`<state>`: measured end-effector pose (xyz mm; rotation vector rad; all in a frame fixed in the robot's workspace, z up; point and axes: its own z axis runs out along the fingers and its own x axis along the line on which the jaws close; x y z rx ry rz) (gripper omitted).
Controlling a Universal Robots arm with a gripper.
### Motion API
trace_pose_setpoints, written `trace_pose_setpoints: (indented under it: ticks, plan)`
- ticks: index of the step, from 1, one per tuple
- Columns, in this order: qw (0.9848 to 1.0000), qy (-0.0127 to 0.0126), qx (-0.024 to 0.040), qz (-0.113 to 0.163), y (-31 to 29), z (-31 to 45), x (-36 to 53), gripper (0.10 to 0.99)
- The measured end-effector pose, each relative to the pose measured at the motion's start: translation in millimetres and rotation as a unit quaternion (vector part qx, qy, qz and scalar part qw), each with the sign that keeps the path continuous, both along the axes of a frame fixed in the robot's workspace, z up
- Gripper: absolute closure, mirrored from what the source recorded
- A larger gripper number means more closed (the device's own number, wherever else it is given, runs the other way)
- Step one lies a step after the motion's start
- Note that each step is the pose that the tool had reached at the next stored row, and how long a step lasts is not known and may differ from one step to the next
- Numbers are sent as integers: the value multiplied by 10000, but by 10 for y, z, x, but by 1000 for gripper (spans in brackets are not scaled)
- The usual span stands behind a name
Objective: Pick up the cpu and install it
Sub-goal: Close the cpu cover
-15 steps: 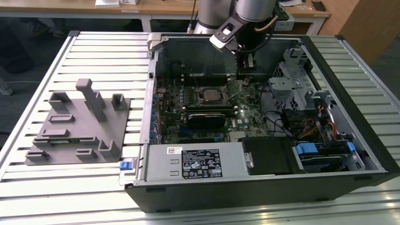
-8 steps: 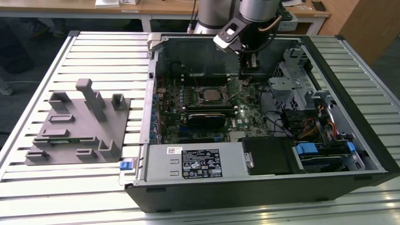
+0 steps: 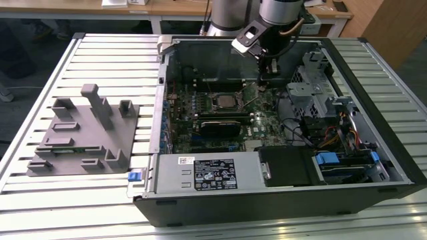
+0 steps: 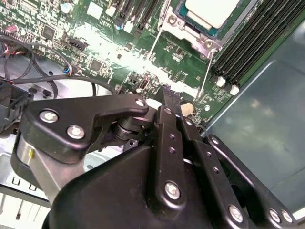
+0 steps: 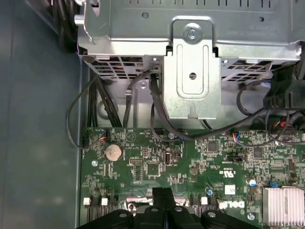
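Observation:
The cpu (image 4: 212,12), a silvery-white square chip, lies in the motherboard socket (image 3: 225,102) inside the open computer case (image 3: 373,100). A thin metal socket lever (image 4: 204,71) runs beside it. My gripper (image 3: 262,76) hangs over the green board to the exterior view's right of the socket, a short way from the cpu. In both wrist views its black fingers (image 4: 167,102) are pressed together with nothing between them. The gripper's tips (image 5: 164,194) hover just above the board.
A grey metal drive cage (image 5: 190,62) with black cables stands close beyond the gripper. Memory slots (image 4: 252,38) flank the socket. A flat black module (image 3: 219,127) and the power supply (image 3: 207,172) lie nearer the case front. A grey fixture (image 3: 83,135) sits on the slatted table.

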<state>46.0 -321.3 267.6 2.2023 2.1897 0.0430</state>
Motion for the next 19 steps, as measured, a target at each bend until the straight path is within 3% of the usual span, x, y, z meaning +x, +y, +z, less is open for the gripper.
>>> trace_pose_setpoints:
  ticks: [19]
  plan:
    - [10000, 0, -1, 0, 16, -96, 93, 980]
